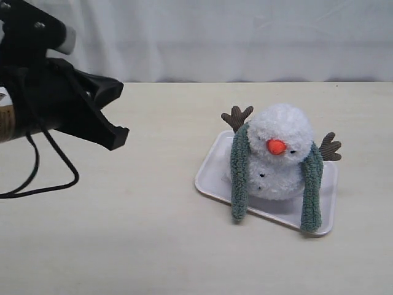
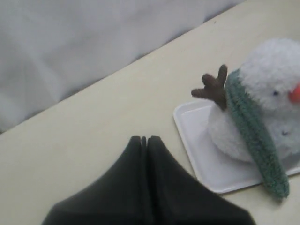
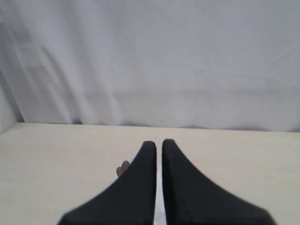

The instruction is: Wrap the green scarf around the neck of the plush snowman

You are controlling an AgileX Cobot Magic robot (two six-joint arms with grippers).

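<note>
The plush snowman [image 1: 279, 132] sits upright on a white tray [image 1: 212, 172], its orange nose facing front. The green scarf [image 1: 239, 172] lies behind its neck, and both ends hang down the front onto the tray's near rim. My left gripper [image 1: 116, 138] hovers above the table well to the left of the snowman, shut and empty. In the left wrist view its gripper [image 2: 144, 138] is pressed shut, with the snowman [image 2: 272, 75], scarf [image 2: 253, 126] and tray [image 2: 197, 140] off to one side. My right gripper [image 3: 159, 143] is shut and holds nothing. It is out of the exterior view.
A beige table [image 1: 123, 233] carries the tray, and a white cloth backdrop [image 1: 215, 37] hangs behind it. A black cable [image 1: 55, 178] loops under the left arm. One brown twig arm tip [image 3: 123, 168] peeks out beside the right fingers.
</note>
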